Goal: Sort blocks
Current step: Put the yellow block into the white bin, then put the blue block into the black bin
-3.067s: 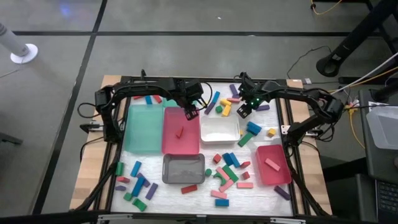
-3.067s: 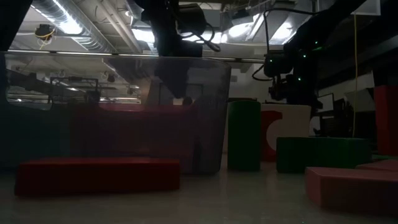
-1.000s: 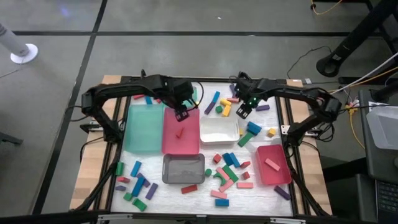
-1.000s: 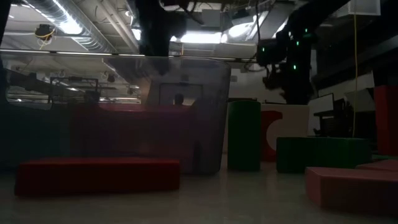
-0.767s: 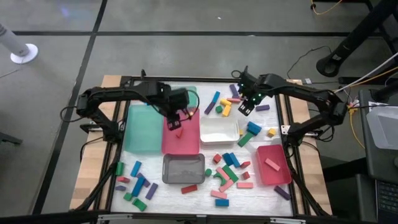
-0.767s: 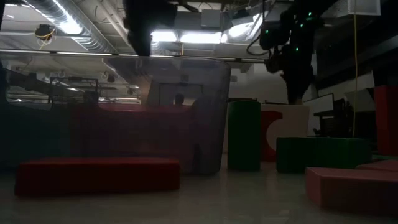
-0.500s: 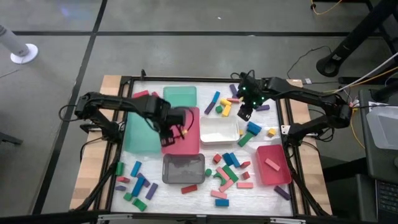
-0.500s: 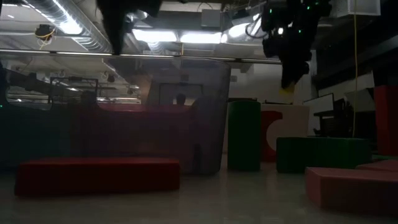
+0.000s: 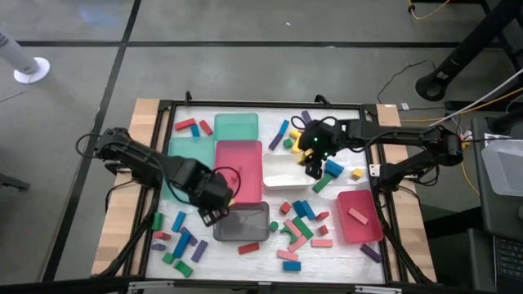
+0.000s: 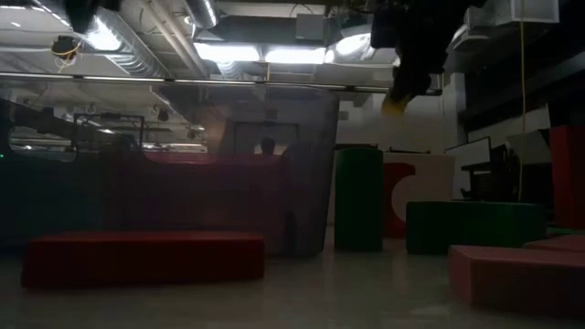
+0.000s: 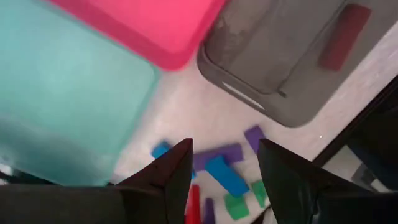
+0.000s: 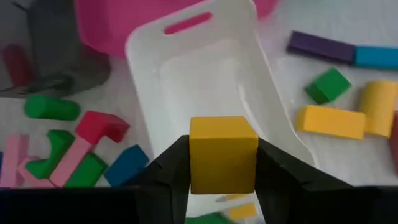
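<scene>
My right gripper is shut on a yellow cube and hovers above the white tray, over its right end in the high view. In the low view the cube shows beneath the dark fingers. My left gripper is open and holds nothing. It hangs above the table by the grey tray's left end, over blue and purple blocks. Loose blocks lie flat in clusters at near left, near middle and far middle. My right gripper pinches the yellow cube between its two fingers, one on each opposite side face. The fingers come from above, pointing down. The cube is lifted clear and sits level above the white tray's floor.
A teal tray, a pink-red tray, the white tray and a grey tray sit mid-table. A second green tray lies far, a red tray at right. A black frame rims the table.
My left gripper has swung from over the pink-red tray toward the near edge, ending beside the grey tray's left end. My right gripper has risen from the far block cluster with the yellow cube and moved toward the near-left, over the white tray.
</scene>
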### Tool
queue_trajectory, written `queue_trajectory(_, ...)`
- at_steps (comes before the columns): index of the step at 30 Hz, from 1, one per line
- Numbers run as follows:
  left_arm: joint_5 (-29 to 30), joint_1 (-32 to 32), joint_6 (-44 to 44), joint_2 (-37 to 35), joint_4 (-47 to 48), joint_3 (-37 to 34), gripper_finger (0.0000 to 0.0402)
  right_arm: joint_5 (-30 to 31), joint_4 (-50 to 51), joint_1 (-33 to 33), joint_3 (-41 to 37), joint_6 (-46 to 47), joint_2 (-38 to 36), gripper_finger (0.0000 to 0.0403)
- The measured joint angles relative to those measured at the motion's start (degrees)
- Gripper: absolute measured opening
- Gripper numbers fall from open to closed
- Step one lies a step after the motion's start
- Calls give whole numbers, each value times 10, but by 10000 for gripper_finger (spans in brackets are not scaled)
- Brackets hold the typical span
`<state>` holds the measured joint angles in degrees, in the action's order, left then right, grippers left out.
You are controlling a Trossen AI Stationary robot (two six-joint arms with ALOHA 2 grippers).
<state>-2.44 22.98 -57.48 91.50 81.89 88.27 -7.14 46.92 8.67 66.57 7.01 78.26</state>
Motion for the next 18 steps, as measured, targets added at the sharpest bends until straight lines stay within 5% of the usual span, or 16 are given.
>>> queue_trajectory(11,0,112,-212,0,-7,-1,168,9,-82,-23,-24,1,28,164)
queue_trajectory(18,26,173,-301,0,-26,-1,168,81,-81,-23,-25,1,69,165)
